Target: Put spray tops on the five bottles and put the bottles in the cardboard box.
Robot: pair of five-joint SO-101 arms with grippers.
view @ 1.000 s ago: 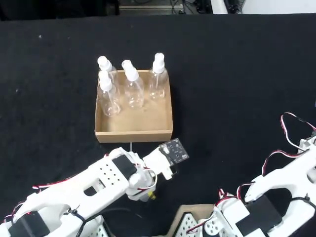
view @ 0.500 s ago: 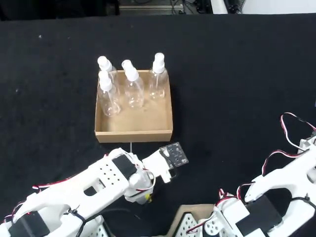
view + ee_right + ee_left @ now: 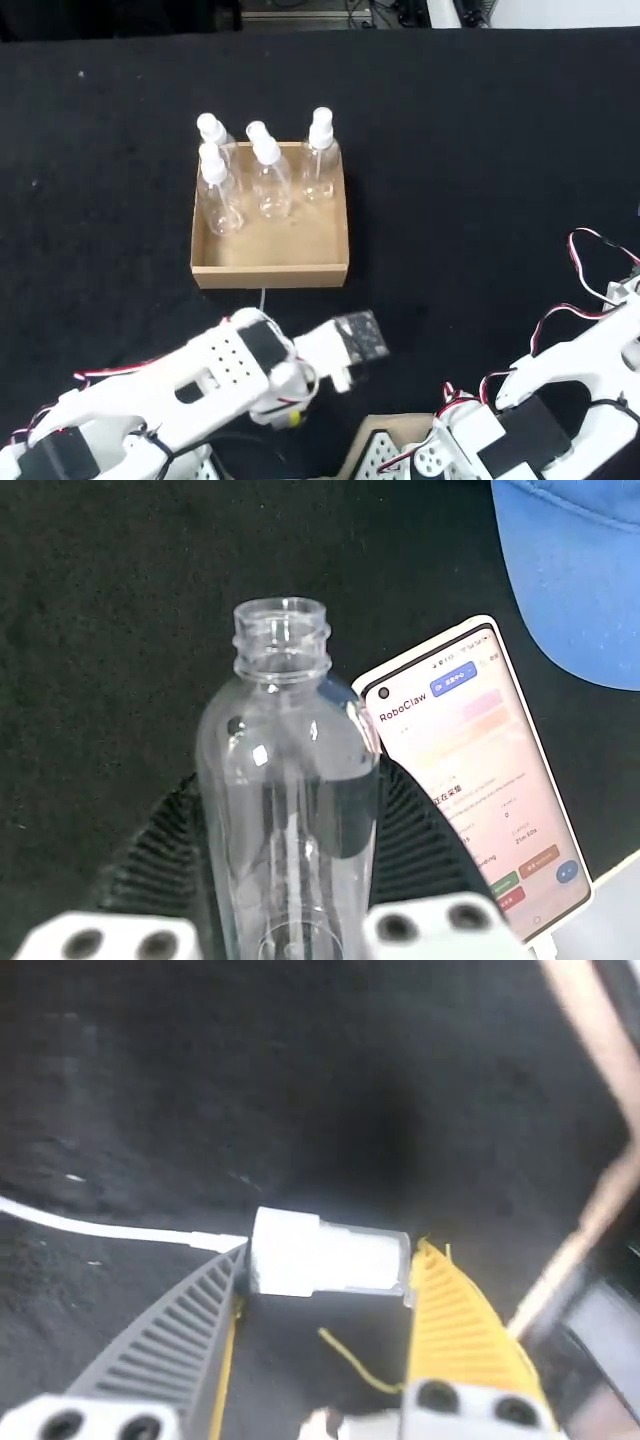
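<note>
While the black cloth (image 3: 480, 150) covers the whole table in the high view, we find a shallow square cardboard box (image 3: 270, 273) left of centre. Four clear plastic bottles (image 3: 270, 180) with white spray tops stand upright along its upper edge. Just below the box's lower wall, the white left arm (image 3: 200, 385) stretches in from the lower left corner, and its wrist block hides its own fingers from above. In the left wrist view, the left gripper (image 3: 328, 1260) is closed onto a white cylindrical spray top (image 3: 330, 1255), held sideways between one ribbed grey finger and one ribbed yellow finger. A thin white dip tube (image 3: 100, 1228) trails off toward the left edge over the fuzzy cloth. The right arm (image 3: 570, 370) sits folded at the lower right of the high view, well apart from the box. In the right wrist view, the right gripper (image 3: 290, 830) clasps a fifth bottle (image 3: 285, 780), clear and round-shouldered, with an open threaded neck. Behind it, to the right, lies a phone (image 3: 470, 770) with a lit screen. A blue cap (image 3: 580, 570) fills the upper right corner.
</note>
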